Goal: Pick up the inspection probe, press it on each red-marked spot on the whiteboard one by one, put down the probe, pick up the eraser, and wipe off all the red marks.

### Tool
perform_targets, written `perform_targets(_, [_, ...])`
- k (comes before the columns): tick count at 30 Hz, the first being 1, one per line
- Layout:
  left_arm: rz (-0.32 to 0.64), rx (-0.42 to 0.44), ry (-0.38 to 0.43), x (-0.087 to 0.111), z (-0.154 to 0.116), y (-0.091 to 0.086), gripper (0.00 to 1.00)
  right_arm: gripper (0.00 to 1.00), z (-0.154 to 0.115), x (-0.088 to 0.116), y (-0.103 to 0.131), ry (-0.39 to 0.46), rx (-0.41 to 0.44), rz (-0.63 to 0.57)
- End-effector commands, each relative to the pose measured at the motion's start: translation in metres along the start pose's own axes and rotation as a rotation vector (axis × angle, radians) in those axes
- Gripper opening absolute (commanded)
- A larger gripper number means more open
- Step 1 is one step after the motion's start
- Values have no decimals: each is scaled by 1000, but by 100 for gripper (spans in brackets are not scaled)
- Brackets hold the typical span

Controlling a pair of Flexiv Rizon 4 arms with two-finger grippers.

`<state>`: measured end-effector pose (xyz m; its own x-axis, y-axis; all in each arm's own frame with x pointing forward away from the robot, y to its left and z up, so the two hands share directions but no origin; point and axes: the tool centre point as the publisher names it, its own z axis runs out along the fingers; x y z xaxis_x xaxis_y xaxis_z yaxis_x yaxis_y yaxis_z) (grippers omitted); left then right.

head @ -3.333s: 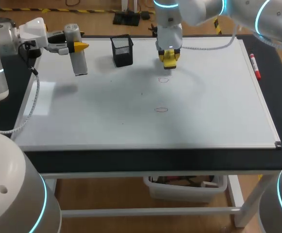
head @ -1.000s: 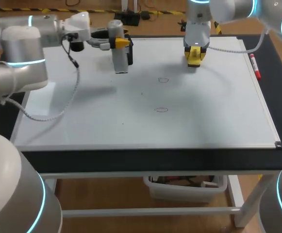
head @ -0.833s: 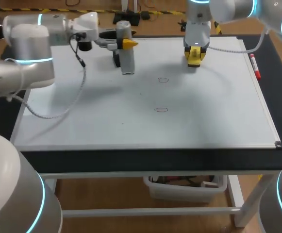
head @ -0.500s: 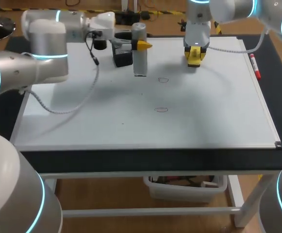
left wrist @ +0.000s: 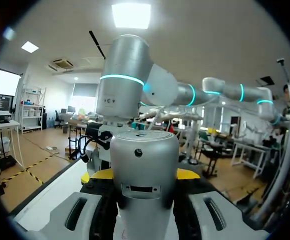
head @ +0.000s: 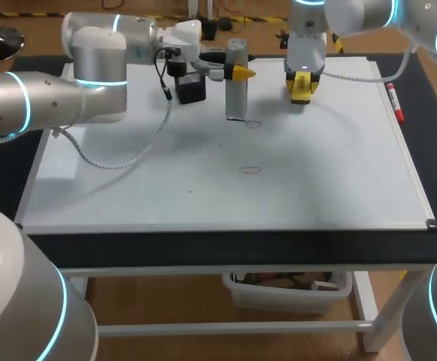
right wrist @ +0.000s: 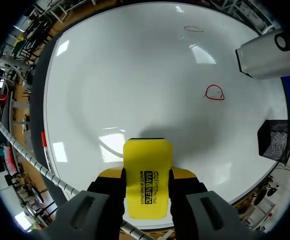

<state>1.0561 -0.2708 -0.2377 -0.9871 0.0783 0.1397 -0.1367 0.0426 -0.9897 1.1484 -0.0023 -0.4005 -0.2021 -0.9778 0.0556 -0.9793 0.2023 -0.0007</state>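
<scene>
The inspection probe (head: pixel 236 79) is a grey tube, and your left claw (head: pixel 238 72) has hold of it. It stands upright over the far part of the whiteboard (head: pixel 316 180). Its bottom end is just beside the far red mark (head: pixel 253 123), on that mark's left side. You cannot tell if the end touches the whiteboard.

In the left wrist view the inspection probe (left wrist: pixel 144 185) fills the gap of the left claw (left wrist: pixel 144 175). A yellow fingertip (left wrist: pixel 99 174) pokes out on each side of it. So this claw is closed on the tube from 2 sides.

You can see 2 red marks. The near red mark (head: pixel 250 170) is by the middle of the whiteboard, well apart from the inspection probe.

Your right claw (head: pixel 301 84) is also over the far part of the whiteboard, more to the right. It grips the yellow eraser (head: pixel 300 90). In the right wrist view the eraser (right wrist: pixel 146 185) sits between the fingers of the right claw (right wrist: pixel 145 172), pressed from both sides, and sticks out ahead of them. Ahead of it on the whiteboard (right wrist: pixel 135 75) are the far red mark (right wrist: pixel 214 93) and the near red mark (right wrist: pixel 193 29). The inspection probe (right wrist: pixel 262 55) shows near the far one.

A black mesh cup (head: pixel 190 90) stands by the whiteboard's far edge, partly behind your left arm. A red pen (head: pixel 395 103) lies just beside the whiteboard's right edge.
</scene>
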Motion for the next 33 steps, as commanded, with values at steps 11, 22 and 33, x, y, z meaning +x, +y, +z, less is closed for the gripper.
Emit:
perform_targets(11, [-21,25,105,-24,25,19,0,0,-2,1,-1,4,0,-2])
perform_targets(22, [-25,23,130,-27,37,28,0,0,-2,1,-1,4,0,-2])
perform_targets(33, [-20,21,124,-29,38,36,0,0,-2,1,-1,4,0,-2])
